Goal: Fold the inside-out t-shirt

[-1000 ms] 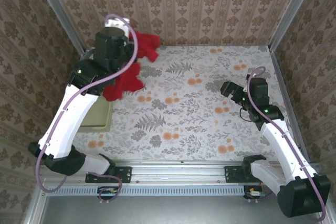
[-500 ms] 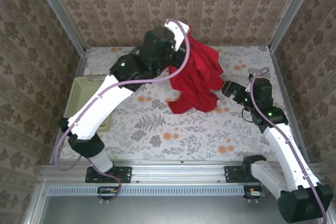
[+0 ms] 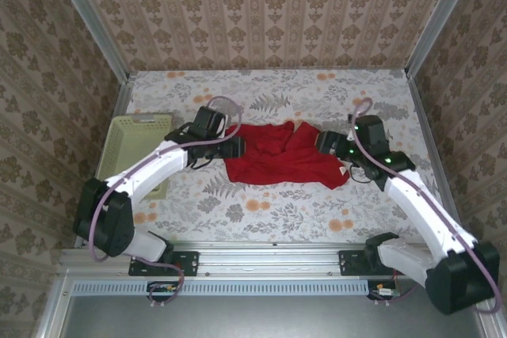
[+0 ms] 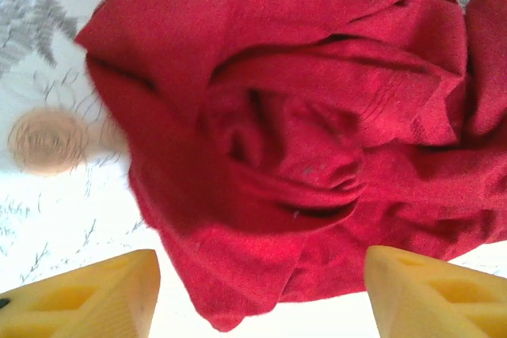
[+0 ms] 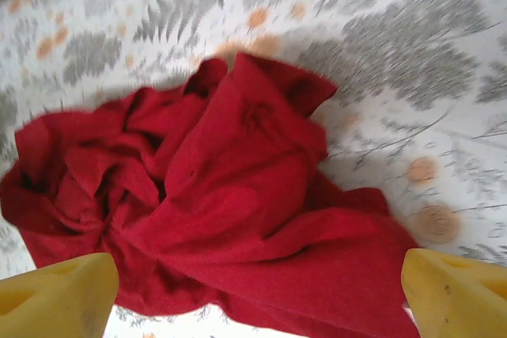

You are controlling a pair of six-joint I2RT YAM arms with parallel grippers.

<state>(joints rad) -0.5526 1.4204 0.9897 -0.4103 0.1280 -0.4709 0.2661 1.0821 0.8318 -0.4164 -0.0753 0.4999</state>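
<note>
Cloth of the inside-out t-shirt [image 3: 281, 156] lay crumpled in a loose red heap on the fern-and-flower patterned table [image 3: 317, 89], about mid-table between the two arms and well apart from the pale green basket [image 3: 136, 123] at the left edge. The left gripper [image 3: 238, 146] sat low at the heap's left edge with its yellow fingers [image 4: 79, 294] spread wide and no cloth pinched between them, though whether they brushed the fabric was hard to tell through the blur. The right gripper [image 3: 321, 142] stood at the heap's right side, likewise spread wide and holding nothing
</note>
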